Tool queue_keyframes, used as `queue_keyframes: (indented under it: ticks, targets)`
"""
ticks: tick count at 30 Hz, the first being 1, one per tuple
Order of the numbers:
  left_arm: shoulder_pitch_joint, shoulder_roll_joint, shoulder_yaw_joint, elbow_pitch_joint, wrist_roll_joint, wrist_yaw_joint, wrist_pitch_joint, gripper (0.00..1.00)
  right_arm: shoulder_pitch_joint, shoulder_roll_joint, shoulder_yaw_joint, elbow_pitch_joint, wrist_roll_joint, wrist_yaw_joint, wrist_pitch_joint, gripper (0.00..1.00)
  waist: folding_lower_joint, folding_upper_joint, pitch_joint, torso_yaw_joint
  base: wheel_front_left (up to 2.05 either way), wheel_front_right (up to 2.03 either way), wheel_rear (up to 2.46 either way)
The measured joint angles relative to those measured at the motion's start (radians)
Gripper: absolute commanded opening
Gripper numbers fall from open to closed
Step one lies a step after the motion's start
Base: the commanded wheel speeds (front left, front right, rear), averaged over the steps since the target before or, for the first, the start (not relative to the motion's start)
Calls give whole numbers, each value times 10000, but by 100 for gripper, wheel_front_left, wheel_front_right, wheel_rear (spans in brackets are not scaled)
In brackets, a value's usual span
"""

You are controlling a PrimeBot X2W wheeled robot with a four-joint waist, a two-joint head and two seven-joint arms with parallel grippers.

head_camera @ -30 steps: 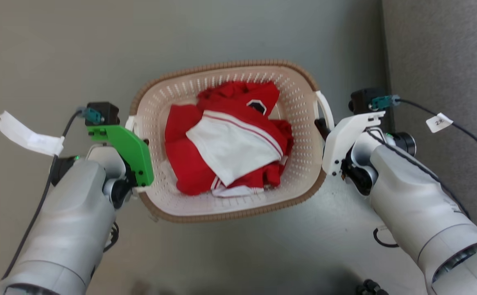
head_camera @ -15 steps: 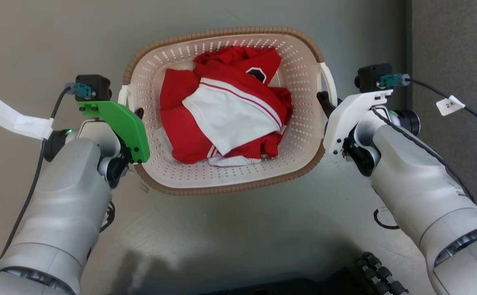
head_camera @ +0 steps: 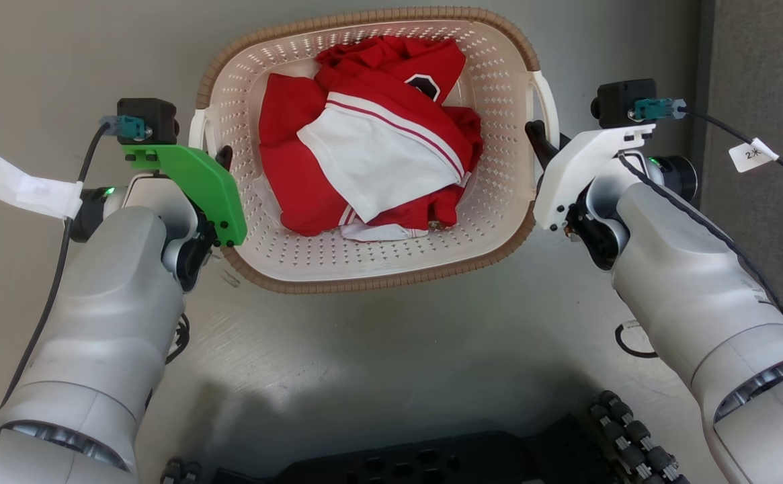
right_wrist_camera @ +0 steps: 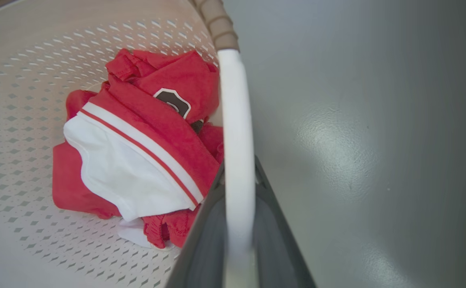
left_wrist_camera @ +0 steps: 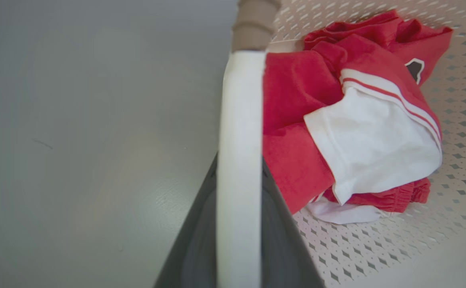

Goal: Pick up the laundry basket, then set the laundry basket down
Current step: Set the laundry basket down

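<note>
The laundry basket (head_camera: 378,286) is cream and perforated with a brown rim, and it is at the top middle of the head view. A red and white garment (head_camera: 364,148) is bunched inside it. My left gripper (head_camera: 222,156) is shut on the white left handle (head_camera: 197,134). In the left wrist view that handle (left_wrist_camera: 241,140) runs up between the dark fingers (left_wrist_camera: 195,248). My right gripper (head_camera: 536,134) is shut on the white right handle (head_camera: 547,101). In the right wrist view that handle (right_wrist_camera: 237,140) runs up between that gripper's fingers (right_wrist_camera: 275,240).
Smooth grey floor lies under and around the basket. A darker grey carpet (head_camera: 767,67) runs along the right edge. My black base with its rollers (head_camera: 431,464) shows at the bottom edge. A loose cable loop (head_camera: 633,339) hangs from my right arm.
The basket and both grippers sit higher in the head view and look larger. The whole view has shifted, and my black base has come in at the bottom.
</note>
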Motion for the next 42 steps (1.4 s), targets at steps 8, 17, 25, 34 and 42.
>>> queue_keyframes:
  ticks: [8, 17, 25, 34, 42]
  targets:
    - [-184, -79, -8, 251, 92, 0, -251, 0, -195, 0, -27, 117, 13, 15, -90, 0, 0, 0, 229, 45, 0, 0, 0]
    - [-345, -109, -19, 510, 96, -12, -384, 0, -243, -40, -29, 142, 44, 207, -207, 0, -2, 0, 354, 65, 0, 0, 0]
    - [-393, -150, -63, 606, 96, -15, -441, 0, -354, -52, -19, 148, 46, 236, -217, 0, -2, 0, 378, 91, 0, 0, 0]
    - [-404, -253, -305, 834, 221, -44, -374, 43, -323, 25, 56, 328, 198, 234, -52, 42, -2, 0, 212, 90, 0, 0, 0]
    - [-405, -67, -343, 913, 299, -59, -372, 100, -160, -232, 82, 320, 270, 217, -165, 100, -2, 0, 74, 115, 0, 0, 0]
